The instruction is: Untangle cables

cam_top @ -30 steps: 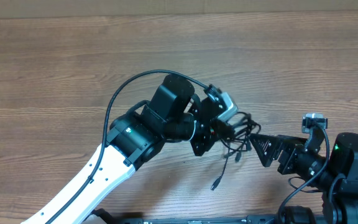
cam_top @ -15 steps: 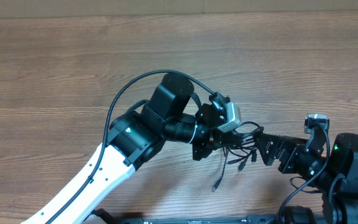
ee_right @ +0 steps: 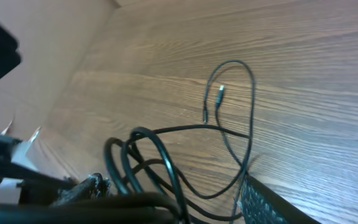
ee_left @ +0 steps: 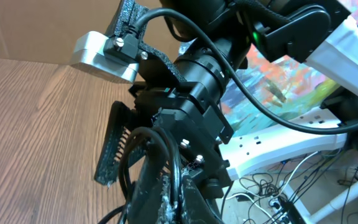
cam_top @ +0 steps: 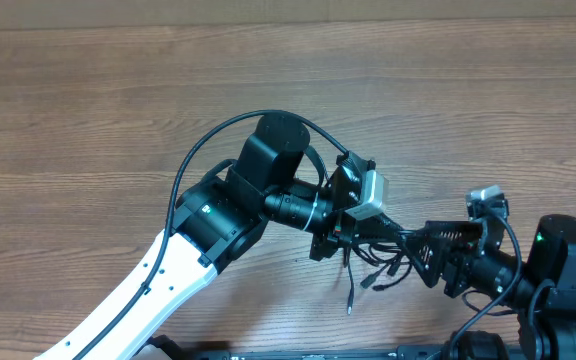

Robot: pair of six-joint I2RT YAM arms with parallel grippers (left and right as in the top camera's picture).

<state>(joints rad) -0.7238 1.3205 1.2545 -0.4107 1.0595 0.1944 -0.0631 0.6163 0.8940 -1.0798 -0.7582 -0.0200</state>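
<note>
The cables (cam_top: 373, 262) are a small tangle of thin black cords held up above the wooden table between the two grippers. One loose plug end (cam_top: 349, 300) trails toward the front edge. My left gripper (cam_top: 346, 240) is shut on a strand of the cables; the left wrist view shows the strand (ee_left: 174, 168) pinched between the fingers (ee_left: 180, 199). My right gripper (cam_top: 420, 258) is open, facing the left one, with strands lying between its fingers. In the right wrist view the loops (ee_right: 229, 130) hang above the table beside one ribbed finger (ee_right: 272, 202).
The left arm's thick black cable (cam_top: 218, 135) arcs over its wrist. A cardboard wall (cam_top: 268, 10) runs along the table's far edge. Off the table, a white power strip (ee_left: 272, 146) and loose wires show behind the right arm.
My left gripper has shifted right and toward the front with the cable. My right gripper has moved left, closer to the tangle. The tangle sits lower and more bunched between them.
</note>
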